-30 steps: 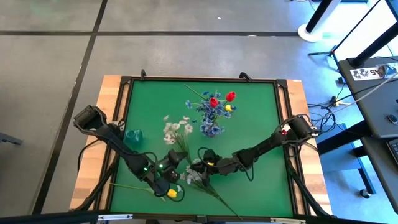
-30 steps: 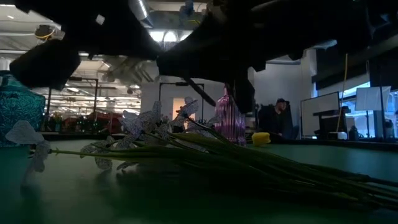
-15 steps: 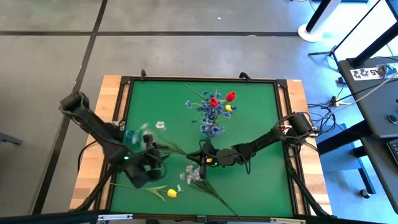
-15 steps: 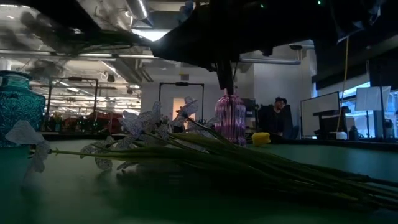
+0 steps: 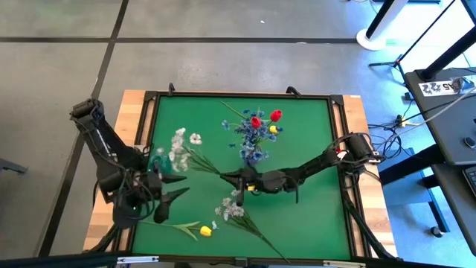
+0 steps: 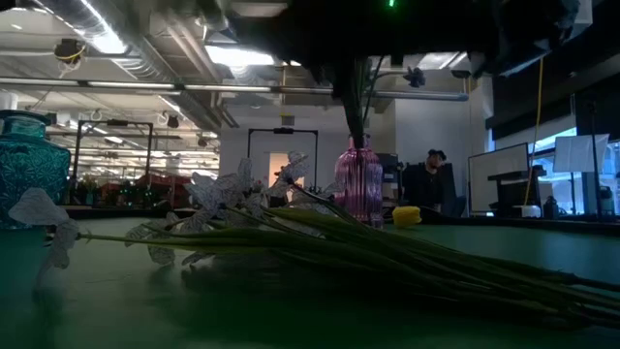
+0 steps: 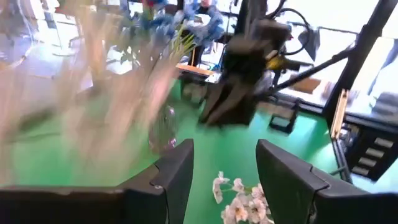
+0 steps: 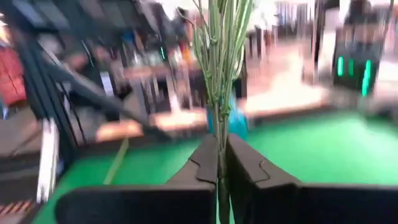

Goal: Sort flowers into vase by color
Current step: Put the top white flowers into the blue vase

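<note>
Seen from above, we found the sorting partly done. Near the upper middle of the green counter (image 5: pixel 312 216), a pink vase (image 6: pixel 359 184) already held blue sprays with red and yellow blooms (image 5: pixel 256 128). Our right gripper (image 5: pixel 232 179), at the centre of the frame, had its jaws clamped on the stems of a white spray (image 5: pixel 181 147) whose blossoms reached left, over or just beside the teal vase (image 5: pixel 156 161); we could not tell which. Our left gripper (image 5: pixel 172 187), at lower left, stood with jaws apart, holding nothing. Another white spray (image 5: pixel 232 210) and a yellow tulip (image 5: pixel 205 231) lay loose along the lower edge, so we judged several flowers remained.
</note>
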{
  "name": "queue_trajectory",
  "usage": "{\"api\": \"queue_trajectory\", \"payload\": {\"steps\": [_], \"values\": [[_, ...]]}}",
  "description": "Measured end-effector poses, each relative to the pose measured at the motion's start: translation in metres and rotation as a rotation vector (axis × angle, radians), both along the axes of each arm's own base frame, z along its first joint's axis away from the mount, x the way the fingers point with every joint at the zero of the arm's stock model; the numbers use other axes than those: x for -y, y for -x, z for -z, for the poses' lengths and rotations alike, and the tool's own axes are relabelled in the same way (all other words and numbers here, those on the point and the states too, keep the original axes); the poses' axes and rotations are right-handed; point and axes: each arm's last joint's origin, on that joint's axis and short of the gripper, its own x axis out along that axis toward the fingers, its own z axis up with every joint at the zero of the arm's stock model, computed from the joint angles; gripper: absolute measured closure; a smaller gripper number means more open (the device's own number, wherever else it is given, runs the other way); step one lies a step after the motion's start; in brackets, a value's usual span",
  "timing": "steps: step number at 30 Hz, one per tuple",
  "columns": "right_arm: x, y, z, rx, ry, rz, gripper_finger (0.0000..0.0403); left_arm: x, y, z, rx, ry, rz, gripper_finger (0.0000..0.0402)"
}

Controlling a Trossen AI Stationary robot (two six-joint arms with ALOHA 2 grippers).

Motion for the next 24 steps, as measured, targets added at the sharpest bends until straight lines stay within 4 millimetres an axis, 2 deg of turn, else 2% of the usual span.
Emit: {"api": "queue_trajectory", "payload": {"steps": [6,10,12,16,19,24], "values": [[-0.017,0.012,-0.029,0.277,0.146,-0.046,0.039,-0.005,0.014,0.05,0.101,0.082,-0.047,0.0233],[-0.018,0.01,-0.035,0.317,0.156,-0.118,0.0393,-0.017,-0.002,0.064,0.103,0.061,-0.099,0.0233],[-0.017,0.004,-0.035,0.277,0.165,-0.123,0.039,-0.021,-0.016,0.062,0.072,0.055,-0.058,0.0233],[-0.016,-0.005,-0.031,0.182,0.202,-0.156,0.0389,-0.033,-0.047,0.044,0.12,0.032,0.18,0.0233],[-0.017,-0.005,-0.031,0.182,0.226,-0.153,0.0392,-0.043,-0.058,0.033,0.18,-0.037,0.262,0.0233],[-0.019,-0.002,-0.036,0.242,0.206,-0.138,0.0389,-0.061,-0.076,0.034,0.191,-0.094,0.35,0.0233]]}}
